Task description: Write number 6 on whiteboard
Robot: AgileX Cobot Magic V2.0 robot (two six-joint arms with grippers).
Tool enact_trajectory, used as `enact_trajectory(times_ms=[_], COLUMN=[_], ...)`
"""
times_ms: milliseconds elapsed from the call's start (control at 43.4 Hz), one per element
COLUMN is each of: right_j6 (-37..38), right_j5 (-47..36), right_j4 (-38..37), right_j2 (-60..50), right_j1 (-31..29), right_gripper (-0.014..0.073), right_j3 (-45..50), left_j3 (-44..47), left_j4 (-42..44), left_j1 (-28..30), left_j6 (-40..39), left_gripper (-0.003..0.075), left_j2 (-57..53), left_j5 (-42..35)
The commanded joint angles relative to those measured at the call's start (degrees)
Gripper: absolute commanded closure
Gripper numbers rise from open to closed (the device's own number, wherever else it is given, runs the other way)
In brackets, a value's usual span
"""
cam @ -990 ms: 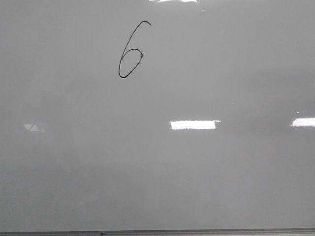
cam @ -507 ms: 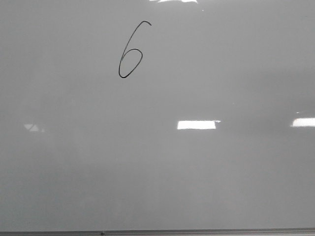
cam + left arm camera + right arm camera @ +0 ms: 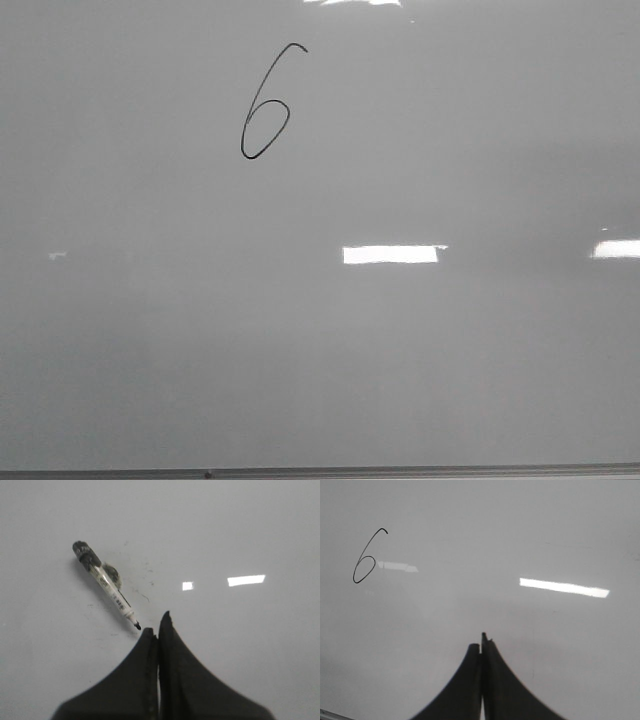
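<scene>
**A finished 6 on the board, marker set down, both pincers clenched on nothing**

Although no arm shows in the front view, the number 6 (image 3: 264,103) is plain there: a thin black slanted figure with a narrow oval loop and a hooked top stroke, sitting in the upper left part of the whiteboard (image 3: 420,380). The board fills the view, pale grey and glossy, with bright rectangular light reflections lower down and a thin dark frame edge along the bottom.

In the right wrist view the same figure appears well apart from the right pincer (image 3: 482,645), whose two dark fingers are pressed together with nothing between them.

In the left wrist view a marker (image 3: 106,584) lies flat on a pale glossy surface, its dark cap end pointing away and its uncapped black tip just beside the left pincer (image 3: 156,630). That pincer is also clenched and empty; the tip is near its fingertips but I cannot tell whether they touch. Faint dark smudges mark the surface around the marker.

Judging by the closed loop and complete stroke, the writing looks done. The step in hand seems to be retreating: doing it well means lifting the left arm straight away without nudging the marker, and keeping both arms off the fresh ink.
</scene>
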Motion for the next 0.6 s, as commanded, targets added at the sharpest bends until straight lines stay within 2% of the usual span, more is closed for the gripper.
enact_trajectory(times_ms=[0,46,576], right_j6=[0.02,0.02,0.02], right_j5=[-4.44,-4.44,-4.39], right_j4=[-1.36,-1.36,-1.36], right_j2=[0.59,0.59,0.59], right_j1=[-0.31,-0.31,-0.31], right_gripper=[0.0661,0.0661,0.0661], right_j3=[-1.3,-1.3,-1.3], left_j3=[0.95,2.06,1.83], left_j4=[-0.03,-0.69,-0.71], left_j1=[0.13,0.13,0.13], left_j6=[-0.73,-0.73,-0.73], left_gripper=[0.0741,0.0741,0.0741], left_j2=[-0.79,-0.91,-0.8], left_j5=[-7.24,-8.91,-8.41])
